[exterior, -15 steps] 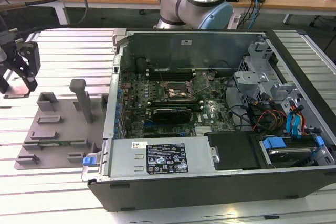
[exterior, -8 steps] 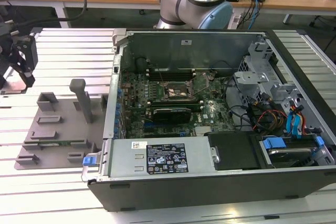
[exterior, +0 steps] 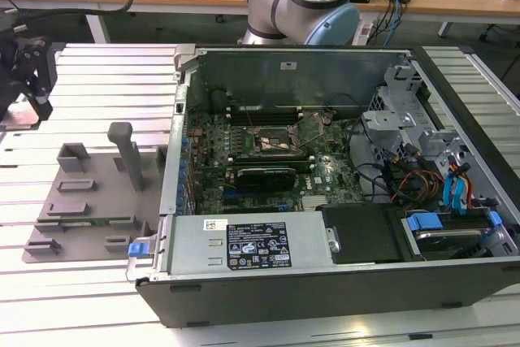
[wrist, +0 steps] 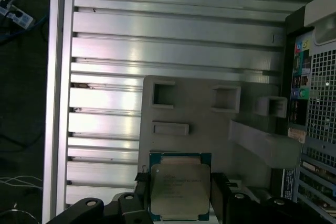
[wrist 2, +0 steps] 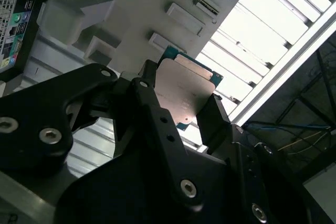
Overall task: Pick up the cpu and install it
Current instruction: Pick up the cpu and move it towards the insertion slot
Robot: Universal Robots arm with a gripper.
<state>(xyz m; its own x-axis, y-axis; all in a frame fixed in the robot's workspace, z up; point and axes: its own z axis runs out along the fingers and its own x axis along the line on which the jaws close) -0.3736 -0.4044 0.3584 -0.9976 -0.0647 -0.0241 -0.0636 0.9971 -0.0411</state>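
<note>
- Two black fingers (wrist: 218,195) of the gripper (wrist: 179,179) are closed on opposite edges of the cpu (wrist: 178,198); its near edge is cut off in the first wrist view.
- Below the gripper: grey tray fixture (wrist: 194,103), partly hidden by the chip.
- Beyond the tray, well apart from the gripper: open computer case (exterior: 325,258) containing the motherboard socket (exterior: 276,140).

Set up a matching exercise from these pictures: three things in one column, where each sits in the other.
Things:
1. cpu
2. grey fixture
3. socket

Places:
A. inside the open computer case
B. gripped in the claw
C. flat on the slatted table, beside the case

Pairs: 1-B, 2-C, 3-A
</note>
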